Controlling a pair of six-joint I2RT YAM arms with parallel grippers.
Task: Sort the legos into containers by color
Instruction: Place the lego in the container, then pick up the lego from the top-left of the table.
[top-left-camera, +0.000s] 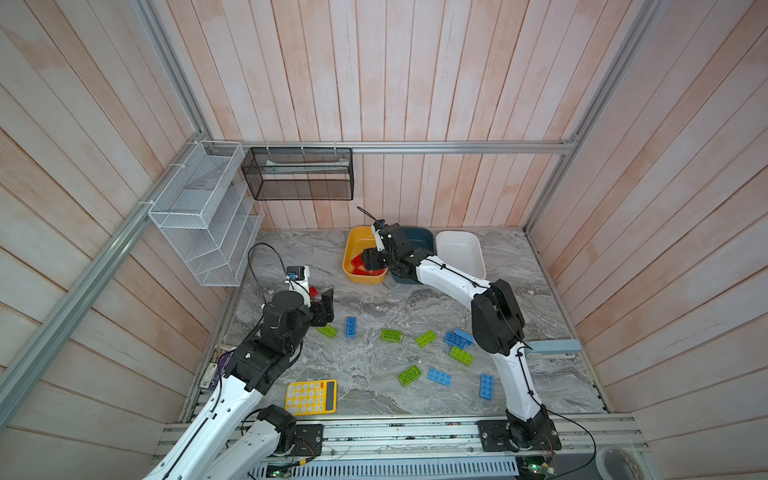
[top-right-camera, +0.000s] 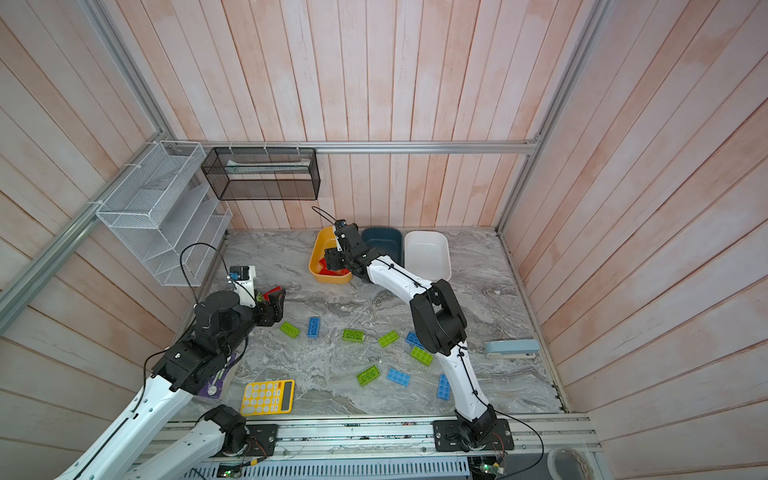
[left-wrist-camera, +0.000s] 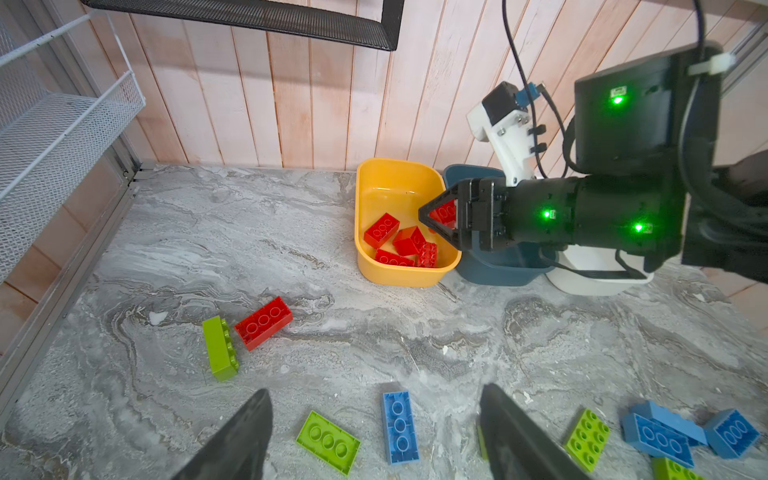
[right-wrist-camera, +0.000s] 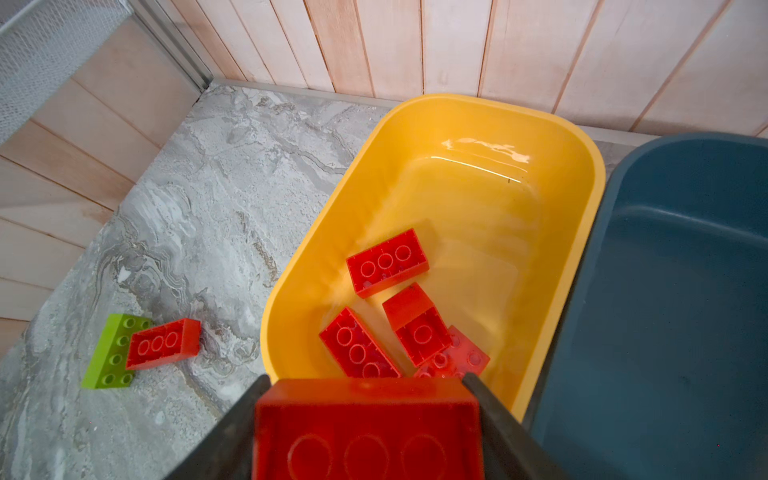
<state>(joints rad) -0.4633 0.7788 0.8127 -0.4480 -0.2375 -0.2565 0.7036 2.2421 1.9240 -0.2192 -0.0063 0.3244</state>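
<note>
Near left corner of the counter (top-left-camera: 374, 299): a yellow calculator (top-left-camera: 311, 397) lies flat, close to the front edge.
Near and middle counter: loose legos lie scattered, well apart from the tubs. They are lime green bricks (top-left-camera: 391, 335) and light blue bricks (top-left-camera: 439, 377), most of them lying singly.
Toward the right edge: a small heap of blue bricks (top-left-camera: 457, 337) rests piled together, and a pale blue stapler (top-left-camera: 552, 348) lies by the edge itself.
Left gripper (left-wrist-camera: 376, 390): it hangs above the counter near the left edge, released, its two dark fingers (left-wrist-camera: 249, 436) spread wide and grasping nothing. In the left wrist view, a blue brick and a green brick lie on the counter under the gap.
Just beyond the left gripper: a loose red brick (left-wrist-camera: 263, 323) lies on the counter against a single green brick (left-wrist-camera: 220, 348).
Right gripper (right-wrist-camera: 365, 378): it reaches over the near end of the yellow tub (top-left-camera: 353, 243), grasping a held red brick (right-wrist-camera: 368, 432) that fills the gap, one finger against each side. The brick is above the tub, not resting in it.
Inside the yellow tub: four red bricks (right-wrist-camera: 386, 262) lie jumbled at its near end.
Far edge of the counter: the yellow tub, a teal tub (top-right-camera: 382, 243) and a white tub (top-left-camera: 459, 249) stand in a row, side by side, against the plank wall.
Walls beyond: a white wire rack (top-left-camera: 199, 216) hangs on the left wall and a black mesh basket (top-left-camera: 299, 174) on the back wall.
</note>
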